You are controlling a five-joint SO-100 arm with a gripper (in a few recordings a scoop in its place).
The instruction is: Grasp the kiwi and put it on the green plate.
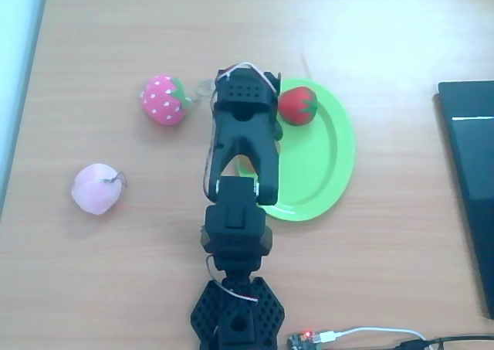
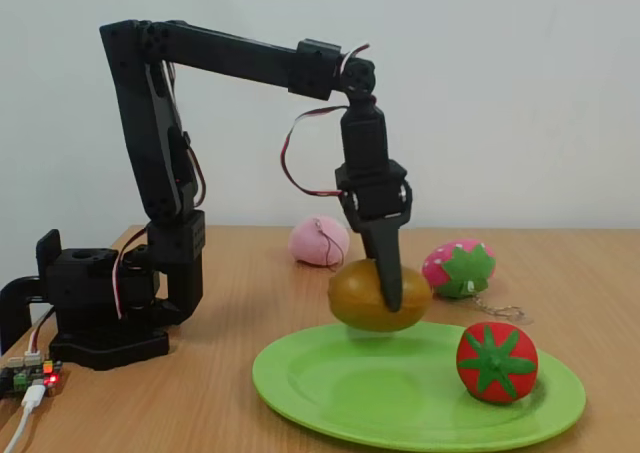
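Green plate [image 2: 400, 413] – strawberry [image 2: 497, 362] inside, kiwi [image 2: 370, 298] above

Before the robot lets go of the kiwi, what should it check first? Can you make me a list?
1. Claw holding the kiwi firmly: ok, the finger sits across it in the fixed view.
2. Kiwi above the green plate: ok, it hangs over the plate's left part.
3. Kiwi low enough to drop gently: ok, it hangs just above the plate, not touching.
4. Landing spot free: ok, the red strawberry sits at the plate's other end.
5. Pink strawberry and peach out of the way: ok, both lie off the plate.
6. Kiwi will stay put and not roll: cannot tell.
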